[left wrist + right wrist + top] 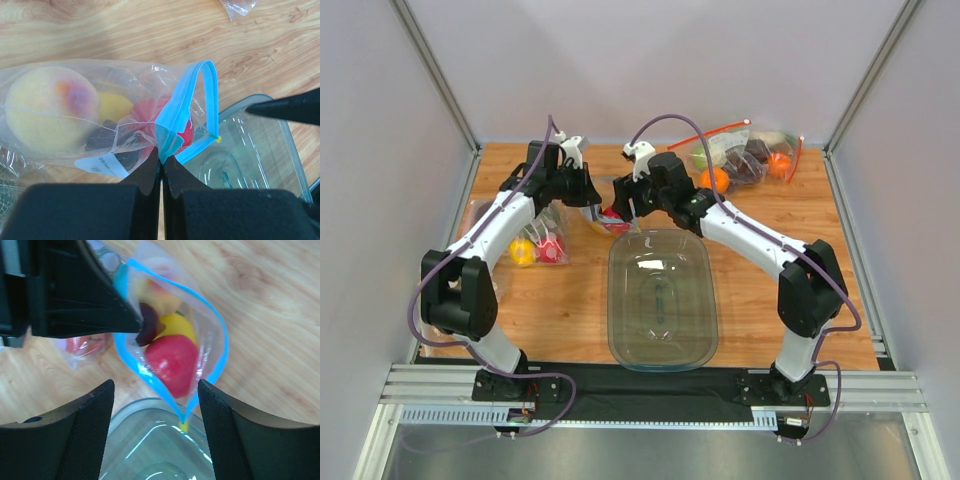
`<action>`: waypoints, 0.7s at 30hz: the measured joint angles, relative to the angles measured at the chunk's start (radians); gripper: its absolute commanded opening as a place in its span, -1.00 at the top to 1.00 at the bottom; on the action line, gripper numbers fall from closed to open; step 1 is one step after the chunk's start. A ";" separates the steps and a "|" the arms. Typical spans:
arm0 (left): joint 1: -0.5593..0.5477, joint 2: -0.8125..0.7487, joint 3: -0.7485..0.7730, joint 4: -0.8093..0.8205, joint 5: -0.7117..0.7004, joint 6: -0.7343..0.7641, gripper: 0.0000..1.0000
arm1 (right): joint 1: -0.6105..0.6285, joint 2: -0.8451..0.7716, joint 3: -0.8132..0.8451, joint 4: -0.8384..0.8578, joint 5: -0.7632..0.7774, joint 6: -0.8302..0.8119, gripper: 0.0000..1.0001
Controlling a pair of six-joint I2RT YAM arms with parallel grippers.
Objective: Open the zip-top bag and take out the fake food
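The zip-top bag [75,80] is clear with a light-blue zip strip [209,95], and its mouth gapes open. My left gripper [161,157] is shut on one side of the strip and holds the bag at the far rim of the clear tub. Inside lie the peach [47,107], lemon [114,106], plum [147,326] and red apple [172,362]. My right gripper [155,390] is open and empty, its fingers on either side of the bag's mouth and not touching it. In the top view the left gripper [588,203] and right gripper [623,207] flank the bag [610,220].
A clear plastic tub [663,298] stands in the middle, below the bag. A larger bag with red zip strips [745,155] holds other fruit at the back right. Another clear bag with fruit [535,248] lies at the left under the left arm.
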 measured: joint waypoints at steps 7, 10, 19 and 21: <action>0.000 -0.006 0.000 0.000 0.005 0.000 1.00 | 0.009 0.087 0.079 0.012 -0.066 0.100 -0.35; 0.000 -0.016 0.000 0.000 0.009 0.000 1.00 | 0.008 0.139 0.113 0.010 -0.069 0.133 -0.34; 0.000 -0.045 -0.006 -0.002 0.011 0.001 1.00 | 0.002 0.217 0.142 0.003 -0.034 0.211 -0.32; 0.000 -0.048 -0.007 -0.003 0.011 0.003 1.00 | -0.001 0.217 0.140 0.003 -0.021 0.222 -0.34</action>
